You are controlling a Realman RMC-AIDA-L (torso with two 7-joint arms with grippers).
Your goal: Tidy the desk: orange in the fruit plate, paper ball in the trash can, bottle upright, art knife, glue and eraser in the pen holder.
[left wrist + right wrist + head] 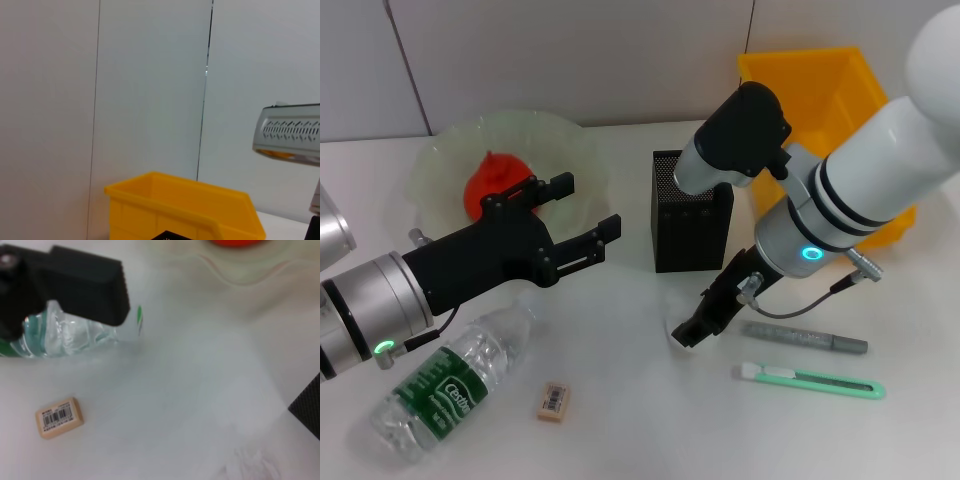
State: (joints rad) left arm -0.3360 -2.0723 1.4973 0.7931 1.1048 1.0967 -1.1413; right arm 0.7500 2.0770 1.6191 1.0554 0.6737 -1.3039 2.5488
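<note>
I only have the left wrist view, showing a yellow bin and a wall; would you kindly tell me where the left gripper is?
Observer: The left gripper hangs open between the fruit plate and the pen holder.
Operator: Is the orange in the plate?
Observer: Yes, the orange lies in it.
Operator: And the right gripper?
Observer: The right gripper is low over the table, in front of the pen holder.

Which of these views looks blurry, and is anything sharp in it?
Right wrist view: soft overall, the bottle smeared, yet the eraser barcode stays legible. Head view: crisp, with soft shadows under the pen holder. Left wrist view: clear on the yellow bin.
</note>
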